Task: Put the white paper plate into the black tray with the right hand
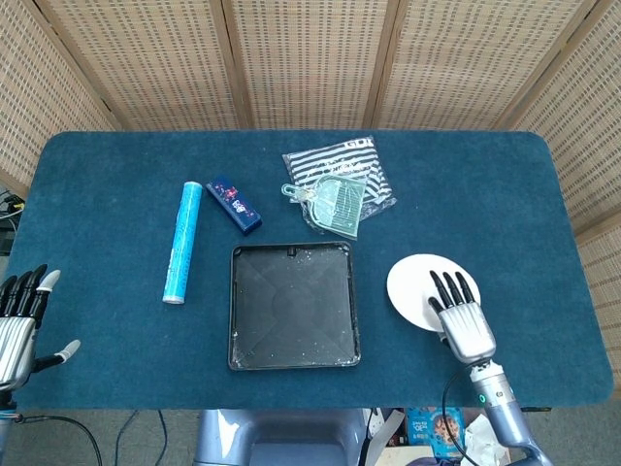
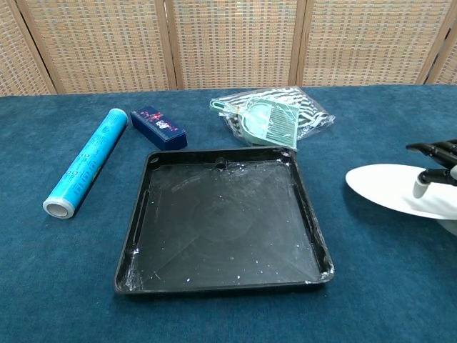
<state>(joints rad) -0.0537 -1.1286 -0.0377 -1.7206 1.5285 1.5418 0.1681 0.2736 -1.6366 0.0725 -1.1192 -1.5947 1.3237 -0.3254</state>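
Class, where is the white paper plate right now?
In the head view the white paper plate lies right of the black tray, outside it, under the right hand.
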